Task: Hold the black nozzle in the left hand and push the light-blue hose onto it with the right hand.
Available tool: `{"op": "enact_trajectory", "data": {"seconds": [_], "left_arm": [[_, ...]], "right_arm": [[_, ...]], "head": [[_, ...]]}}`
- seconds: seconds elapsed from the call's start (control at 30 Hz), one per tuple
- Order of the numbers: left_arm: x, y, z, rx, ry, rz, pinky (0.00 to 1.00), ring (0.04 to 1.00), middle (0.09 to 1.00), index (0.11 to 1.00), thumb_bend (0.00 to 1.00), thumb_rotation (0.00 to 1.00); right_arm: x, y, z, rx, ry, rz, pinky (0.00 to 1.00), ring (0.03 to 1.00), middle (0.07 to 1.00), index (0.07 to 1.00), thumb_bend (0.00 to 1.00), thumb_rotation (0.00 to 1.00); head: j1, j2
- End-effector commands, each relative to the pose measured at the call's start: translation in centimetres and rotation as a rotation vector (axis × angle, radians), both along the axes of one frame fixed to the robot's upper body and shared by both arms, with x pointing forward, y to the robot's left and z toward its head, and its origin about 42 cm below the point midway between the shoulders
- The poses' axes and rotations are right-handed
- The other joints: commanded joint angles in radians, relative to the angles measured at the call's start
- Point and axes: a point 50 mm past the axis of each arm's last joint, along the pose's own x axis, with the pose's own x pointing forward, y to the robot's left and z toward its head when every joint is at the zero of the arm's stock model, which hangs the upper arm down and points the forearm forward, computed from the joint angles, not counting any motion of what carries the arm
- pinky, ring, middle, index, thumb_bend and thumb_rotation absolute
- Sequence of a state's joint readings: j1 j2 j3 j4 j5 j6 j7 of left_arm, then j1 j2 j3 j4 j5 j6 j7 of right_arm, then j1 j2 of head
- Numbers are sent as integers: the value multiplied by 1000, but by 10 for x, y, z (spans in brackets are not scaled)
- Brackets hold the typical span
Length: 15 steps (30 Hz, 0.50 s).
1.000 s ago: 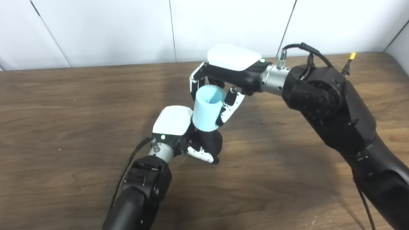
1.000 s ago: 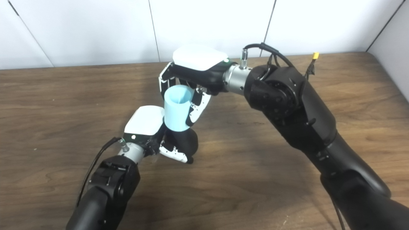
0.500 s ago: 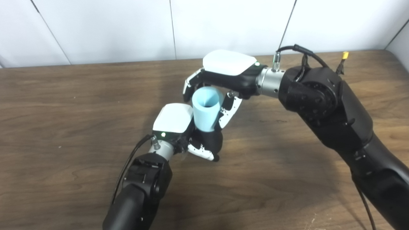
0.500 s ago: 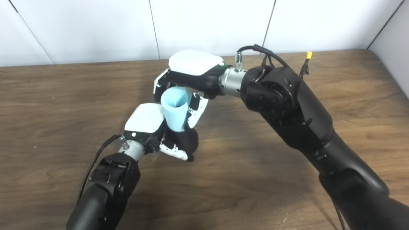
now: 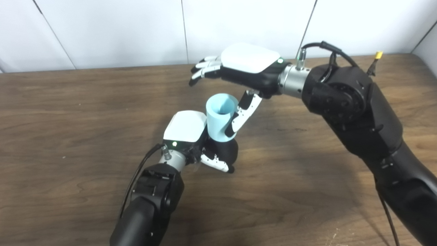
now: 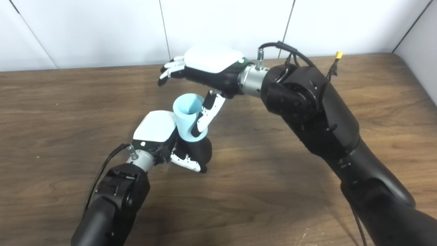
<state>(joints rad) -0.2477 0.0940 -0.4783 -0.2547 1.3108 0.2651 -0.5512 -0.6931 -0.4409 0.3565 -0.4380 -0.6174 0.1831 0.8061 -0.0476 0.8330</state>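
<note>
Gripping the nozzle: the left hand [image 5: 191, 136] is wrapped around the black nozzle [image 5: 225, 152], its fingers curled shut on the dark body just above the wooden surface [image 5: 68, 136].
Hose: the light-blue hose [image 5: 221, 116] stands on top of the nozzle, tilted a little toward the wall, its open mouth facing up; how far it is seated cannot be told, since its lower rim hides the joint.
Right hand: the right hand [image 5: 239, 68] hovers above and beyond the hose with its fingers [image 5: 203, 68] spread wide and clear of the blue wall; only the thumb [image 5: 240, 114] hangs down along the side of the hose away from the left hand, touching it or just beside it.
Landmark: everything here sits close about the nozzle, with the left hand's white back just beside the hose and the right hand above it.
Stage: the hose appears to be on the nozzle and the right hand appears to be letting go.
Risk, thumb: if the thumb drags on the hose as the right hand lifts, it could tip the hose further or pull it back off.
Risk, seating: a shallow or crooked fit could let the hose slip off once nothing steadies it.
Risk, grip: any loosening of the left hand could roll the nozzle and spill the joint onto the surface.
</note>
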Motion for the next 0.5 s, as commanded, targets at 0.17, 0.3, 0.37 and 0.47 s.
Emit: {"op": "enact_trajectory", "data": {"seconds": [0.17, 0.3, 0.37, 0.47], "left_arm": [[-3, -5, 1, -7, 15, -22, 384, 479, 498, 481, 523, 0], [-3, -5, 1, -10, 17, -19, 386, 483, 501, 480, 522, 0], [-3, -5, 1, -12, 16, -21, 391, 489, 509, 477, 522, 0], [-3, -5, 1, -12, 20, -21, 404, 502, 515, 475, 520, 0]], "right_arm": [[-17, -16, 9, 105, -170, 40, 896, 986, 992, 962, 846, 602], [-27, -24, 1, 118, -208, 65, 955, 1000, 1000, 998, 754, 745], [-31, -27, -2, 129, -204, 73, 977, 1000, 1000, 1000, 720, 799], [-37, -33, -8, 147, -195, 88, 989, 1000, 1000, 1000, 685, 866]], "head": [[2, 1], [3, 2], [3, 2], [4, 2]]}}
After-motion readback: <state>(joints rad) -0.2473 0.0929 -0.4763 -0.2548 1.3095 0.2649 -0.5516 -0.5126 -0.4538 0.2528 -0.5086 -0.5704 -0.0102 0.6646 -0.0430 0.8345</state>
